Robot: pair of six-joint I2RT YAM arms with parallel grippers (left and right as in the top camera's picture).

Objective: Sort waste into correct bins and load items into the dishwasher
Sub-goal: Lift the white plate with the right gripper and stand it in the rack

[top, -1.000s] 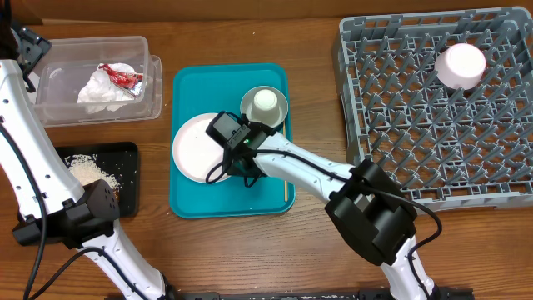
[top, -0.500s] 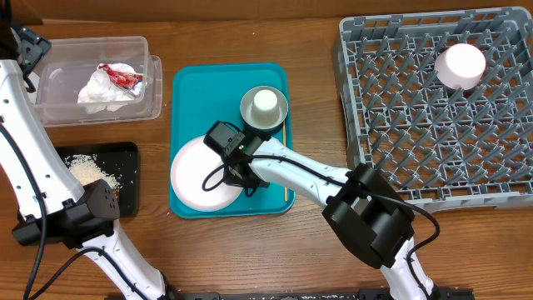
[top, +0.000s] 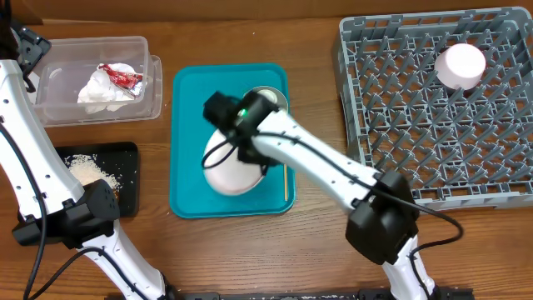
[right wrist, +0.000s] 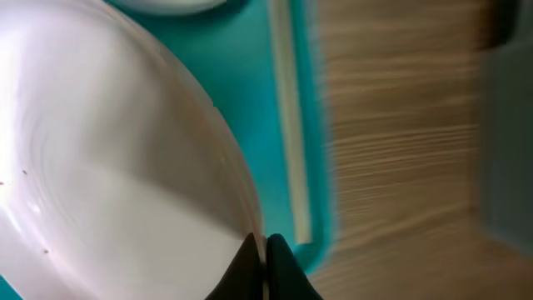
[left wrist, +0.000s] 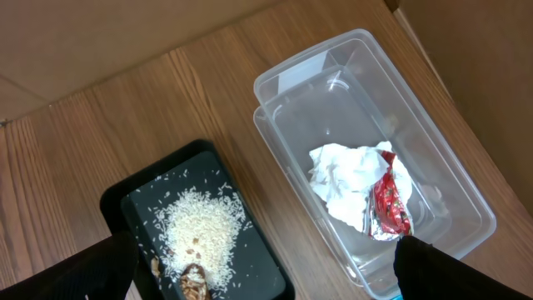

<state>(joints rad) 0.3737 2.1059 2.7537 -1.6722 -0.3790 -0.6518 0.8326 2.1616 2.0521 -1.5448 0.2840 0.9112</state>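
Wooden table (top: 316,33) under everything. The right gripper (right wrist: 265,250) was pinched tight on the rim of the plate (top: 229,173), holding it over the teal tray (top: 187,100). The left gripper (left wrist: 265,275) hung spread wide above the clear tub (left wrist: 433,150) and the black tray (left wrist: 125,200).

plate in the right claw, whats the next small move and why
Probably raise it clear and start carrying it right toward the dish rack: the right claw is shut on the rim of the plate, which sits tilted over the teal tray, and most rack slots look free.
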